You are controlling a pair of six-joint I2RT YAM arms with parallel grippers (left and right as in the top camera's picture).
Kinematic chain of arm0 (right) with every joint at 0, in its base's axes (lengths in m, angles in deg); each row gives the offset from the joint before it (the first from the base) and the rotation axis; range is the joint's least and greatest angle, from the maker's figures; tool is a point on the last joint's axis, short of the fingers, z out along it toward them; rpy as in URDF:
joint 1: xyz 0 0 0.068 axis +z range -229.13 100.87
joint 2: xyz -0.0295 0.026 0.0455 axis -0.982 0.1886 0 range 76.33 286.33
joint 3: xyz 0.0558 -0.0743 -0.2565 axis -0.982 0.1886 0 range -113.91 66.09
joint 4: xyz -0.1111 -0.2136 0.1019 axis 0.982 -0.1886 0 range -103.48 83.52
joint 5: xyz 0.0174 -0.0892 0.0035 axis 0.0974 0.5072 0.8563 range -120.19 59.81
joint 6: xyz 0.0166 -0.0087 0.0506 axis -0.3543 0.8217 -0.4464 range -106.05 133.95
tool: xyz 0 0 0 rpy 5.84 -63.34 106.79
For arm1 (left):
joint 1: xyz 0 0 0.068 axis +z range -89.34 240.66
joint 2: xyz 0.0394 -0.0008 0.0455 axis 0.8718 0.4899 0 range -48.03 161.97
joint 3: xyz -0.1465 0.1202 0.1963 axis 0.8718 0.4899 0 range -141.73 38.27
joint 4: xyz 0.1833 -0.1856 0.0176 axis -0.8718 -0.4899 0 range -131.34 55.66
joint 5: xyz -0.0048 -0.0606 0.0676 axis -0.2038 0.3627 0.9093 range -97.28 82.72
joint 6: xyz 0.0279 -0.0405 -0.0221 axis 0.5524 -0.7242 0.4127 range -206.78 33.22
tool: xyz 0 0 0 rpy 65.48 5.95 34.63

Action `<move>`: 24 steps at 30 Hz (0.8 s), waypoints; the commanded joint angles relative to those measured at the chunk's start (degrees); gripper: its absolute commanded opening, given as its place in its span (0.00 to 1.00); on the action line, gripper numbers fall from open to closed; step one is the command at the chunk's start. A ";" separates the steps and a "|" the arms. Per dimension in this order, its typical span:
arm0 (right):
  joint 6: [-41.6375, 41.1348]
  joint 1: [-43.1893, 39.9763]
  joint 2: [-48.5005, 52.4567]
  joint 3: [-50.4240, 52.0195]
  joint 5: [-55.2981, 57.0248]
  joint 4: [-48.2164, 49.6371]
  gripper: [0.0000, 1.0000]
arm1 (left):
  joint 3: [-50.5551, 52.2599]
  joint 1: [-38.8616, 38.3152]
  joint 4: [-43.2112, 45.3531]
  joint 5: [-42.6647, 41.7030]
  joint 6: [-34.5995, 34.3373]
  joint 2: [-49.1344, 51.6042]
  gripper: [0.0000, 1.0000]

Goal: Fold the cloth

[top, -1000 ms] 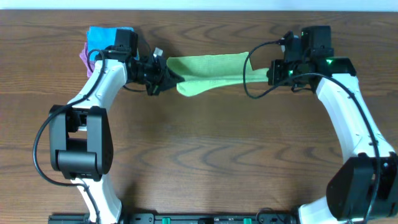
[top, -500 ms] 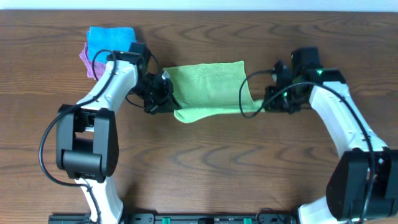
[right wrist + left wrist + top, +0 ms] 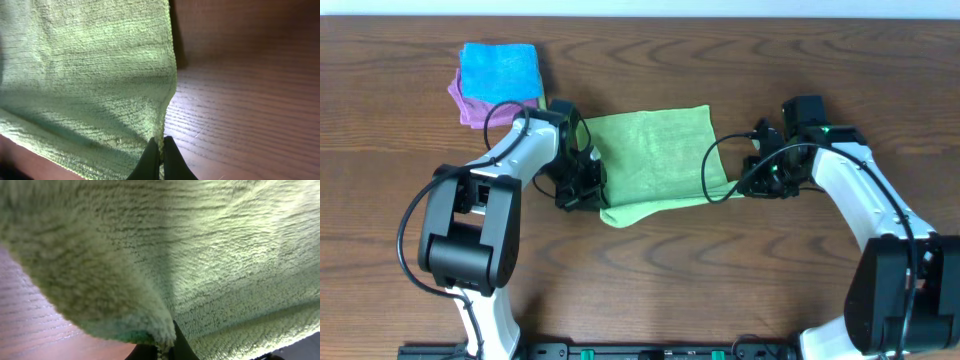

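The lime-green cloth lies on the wooden table between my two arms, its upper layer spread flat and a lower layer showing along the near edge. My left gripper is shut on the cloth's near left corner; the cloth fills the left wrist view and hangs over the fingers. My right gripper is shut on the cloth's near right corner; in the right wrist view the cloth edge is pinched between the black fingertips.
A bright blue folded cloth lies on a purple folded cloth at the far left. Brown wooden table all round. A black cable loops by the right gripper.
Both grippers have moved toward the near side with the cloth corners. The cloth went from a stretched narrow band to a wider sheet laid over itself.
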 commanded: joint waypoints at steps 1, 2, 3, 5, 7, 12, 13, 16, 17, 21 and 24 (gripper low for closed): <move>1.68 -0.98 -0.37 1.22 5.84 0.15 0.01 | 2.82 0.85 0.04 5.51 0.98 -1.84 0.06; 1.68 -0.98 -0.37 1.73 5.66 0.13 0.01 | 3.48 0.85 0.37 5.51 0.98 -2.03 0.06; 1.68 -0.98 -0.37 2.36 5.49 0.13 0.02 | 4.09 0.85 0.57 5.53 1.01 -2.34 0.06; 1.64 -0.96 -0.50 4.11 4.94 0.17 0.02 | 5.57 0.85 1.09 5.55 1.01 -3.13 0.06; 1.46 -0.96 -0.81 5.73 4.57 0.20 0.02 | 7.15 0.85 1.62 5.55 0.98 -4.24 0.06; 1.46 -0.96 -4.98 9.60 4.39 0.37 0.02 | 11.02 0.94 2.49 5.75 0.04 -8.92 0.06; 1.46 -0.96 -6.16 9.84 4.39 0.52 0.01 | 11.19 0.94 2.51 5.79 -0.33 -9.81 0.06; 1.44 -0.92 -9.20 9.88 4.37 2.14 0.02 | 11.21 0.94 3.56 5.73 -2.99 -12.68 0.06; 1.42 -0.81 -9.77 9.88 4.33 2.71 0.01 | 11.21 0.94 4.11 5.73 -4.20 -13.42 0.06; 0.39 0.24 -10.45 9.88 3.96 5.70 0.01 | 11.21 0.94 6.62 5.75 -8.33 -15.02 0.06; -0.57 1.64 -10.45 9.88 3.98 9.22 0.01 | 11.21 0.94 8.41 5.84 -10.93 -15.02 0.06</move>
